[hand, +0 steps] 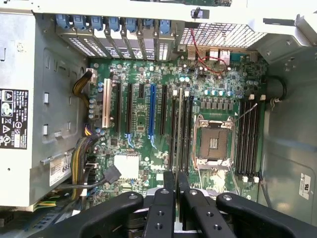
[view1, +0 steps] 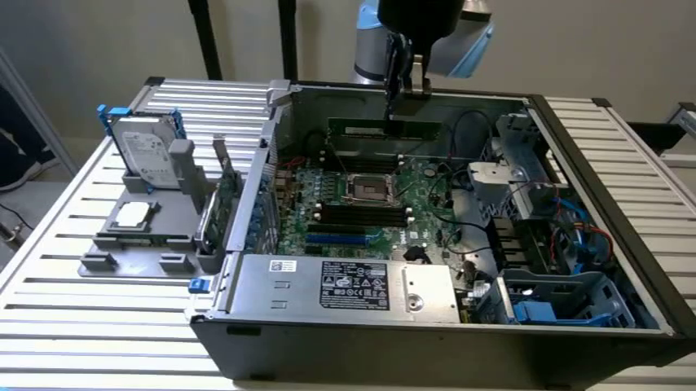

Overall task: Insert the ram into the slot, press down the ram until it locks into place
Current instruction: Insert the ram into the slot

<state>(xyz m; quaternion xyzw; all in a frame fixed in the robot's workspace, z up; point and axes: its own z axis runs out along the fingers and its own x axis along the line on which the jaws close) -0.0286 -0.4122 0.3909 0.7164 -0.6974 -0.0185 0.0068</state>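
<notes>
The tool [view1: 394,114] hangs over the far side of the open computer case [view1: 435,346], its two fingers pinched narrow on the top edge of the ram [view1: 386,129]. The ram is a long, thin green stick, held level and on edge in the air beyond the CPU socket [view1: 367,189], clear of the board. In the wrist view the tool [hand: 176,181] shows its fingers almost closed together above the green motherboard [hand: 133,148]. Just beside the CPU socket, on its near side in the exterior view, lie the black memory slots [view1: 359,213], several in parallel. Nearer than those, a silver power supply [view1: 337,283] with a black label sits against the front wall of the case. Toward the exterior view's right of the socket are loose cables and a blue plastic drive cage [view1: 560,297]. Well off to the exterior view's left of the socket, outside the case, a grey holder [view1: 136,244] carries an upright hard drive [view1: 152,155]. Everything rests on a slatted metal tabletop [view1: 65,326], with a pale wall behind.
</notes>
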